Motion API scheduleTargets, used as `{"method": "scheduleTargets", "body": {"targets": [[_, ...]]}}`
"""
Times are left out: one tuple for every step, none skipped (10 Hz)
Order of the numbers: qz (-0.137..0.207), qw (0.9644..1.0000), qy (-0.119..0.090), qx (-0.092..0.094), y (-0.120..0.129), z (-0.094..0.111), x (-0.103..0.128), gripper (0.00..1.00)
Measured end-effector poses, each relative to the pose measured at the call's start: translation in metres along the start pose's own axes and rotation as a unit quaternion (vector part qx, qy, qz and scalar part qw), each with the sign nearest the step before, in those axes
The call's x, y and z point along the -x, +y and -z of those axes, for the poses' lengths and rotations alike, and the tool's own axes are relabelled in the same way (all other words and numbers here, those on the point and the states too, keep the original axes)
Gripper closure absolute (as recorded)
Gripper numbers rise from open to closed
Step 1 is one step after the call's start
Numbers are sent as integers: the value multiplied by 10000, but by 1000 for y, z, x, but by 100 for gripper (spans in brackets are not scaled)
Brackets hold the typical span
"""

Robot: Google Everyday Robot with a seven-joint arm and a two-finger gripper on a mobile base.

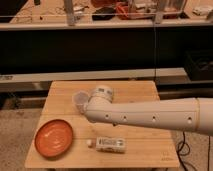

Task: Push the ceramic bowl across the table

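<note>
On the left front part of the desk [145, 92] sits the bowl [54, 137], the one orange-red dish here, wide and shallow with a raised rim. It rests flat with its hollow facing up. Being round, it has no long axis and points no particular way. Its near edge lies close to the desk's front edge, and its left edge comes close to the desk's left side. Nothing touches it.

Behind the bowl and a little to its right, toward the middle rear of the desk, stands one small see-through cup [80, 99], upright and well apart from the bowl. Just beside the cup is the left end of the single white arm [150, 115], and the end effector [90, 103] is there, over the middle of the desk and close to the cup. The arm's rounded joint covers most of it, so I cannot tell whether it is wide, narrow or holding anything, nor whether it touches the cup. It is well apart from the bowl.

Near the front edge, right of the bowl, lies one small pale round thing [90, 143]. That is the cap of one whitish bottle lying on its side, its length running left to right along the desk's front edge.

From its joint the arm stretches rightward above the right half of the desk and leaves the view at the right edge.
</note>
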Motion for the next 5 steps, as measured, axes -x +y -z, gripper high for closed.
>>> {"method": "scheduleTargets", "body": {"targets": [[41,10000,-50,-25,-1,-2,3,72],[67,9999,-75,-43,-1,-4,5,66],[99,9999,-97,-61,-2,-5,6,63],[144,9998,-130,-83,-3,-6,8,66],[174,9997,-166,-98,-3,-8,10,73]]}}
